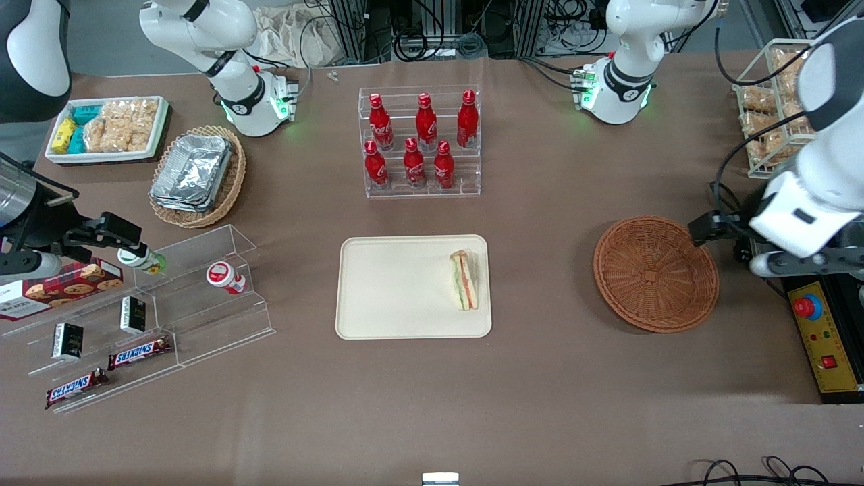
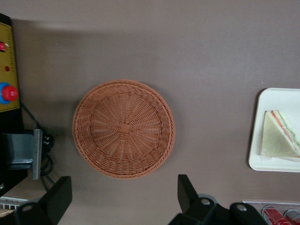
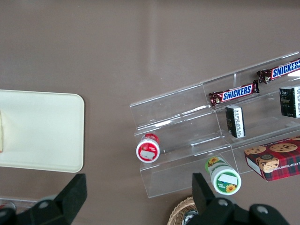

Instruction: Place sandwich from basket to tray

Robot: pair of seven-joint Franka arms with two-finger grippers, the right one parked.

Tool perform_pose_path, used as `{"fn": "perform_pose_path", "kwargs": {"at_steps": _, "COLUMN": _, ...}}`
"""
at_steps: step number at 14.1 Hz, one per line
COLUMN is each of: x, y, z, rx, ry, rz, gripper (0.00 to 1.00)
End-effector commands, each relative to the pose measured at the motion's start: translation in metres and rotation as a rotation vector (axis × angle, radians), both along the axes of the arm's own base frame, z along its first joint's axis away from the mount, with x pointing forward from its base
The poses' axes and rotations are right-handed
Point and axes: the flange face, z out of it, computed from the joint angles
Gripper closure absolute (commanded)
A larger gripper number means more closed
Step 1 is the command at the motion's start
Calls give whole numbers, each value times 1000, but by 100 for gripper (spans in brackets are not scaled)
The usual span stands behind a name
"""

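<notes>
Brown cloth is covering the table (image 1: 540,405), where the sandwich (image 1: 464,280) is lying on the cream tray (image 1: 398,287), at the tray's end nearest the working arm. The wedge is resting flat in its clear wrap, orange and green filling showing along one edge. The basket (image 1: 655,273) is sitting apart from the tray toward the working arm's end of the table, its woven bowl holding nothing.

The gripper (image 2: 123,199) is hanging above the table at the basket's rim, on the side away from the tray; its two dark fingers (image 2: 57,197) are standing wide apart, holding nothing, with the basket showing between them in the wrist view. A yellow control box (image 1: 827,337) with a red button is lying just beside the basket, at the table's edge.

Farther from the front camera than the tray, six red bottles (image 1: 418,145) are standing upright in a clear rack. Toward the parked arm's end, a tan oval basket of foil containers (image 1: 196,175) is sitting near a white tray of snack packets (image 1: 108,128). Nearer the front camera, a stepped clear stand (image 1: 155,317) is carrying two Snickers bars (image 1: 138,352), small dark packets and a cookie box (image 1: 64,287).
</notes>
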Motion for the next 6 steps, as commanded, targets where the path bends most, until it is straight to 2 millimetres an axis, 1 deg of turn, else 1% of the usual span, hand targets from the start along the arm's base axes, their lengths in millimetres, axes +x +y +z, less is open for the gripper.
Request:
{"fn": "perform_pose_path", "kwargs": {"at_steps": 1, "x": -1, "y": 16, "z": 16, "rx": 0, "ry": -9, "rz": -125, "gripper": 0}}
{"fn": "perform_pose_path", "kwargs": {"at_steps": 2, "x": 0, "y": 21, "z": 19, "rx": -3, "ry": -16, "rz": -134, "gripper": 0}}
{"fn": "perform_pose_path", "kwargs": {"at_steps": 4, "x": 1, "y": 49, "z": 18, "rx": -18, "ry": -14, "rz": -41, "gripper": 0}}
{"fn": "perform_pose_path", "kwargs": {"at_steps": 6, "x": 1, "y": 55, "z": 14, "rx": -31, "ry": -4, "rz": -29, "gripper": 0}}
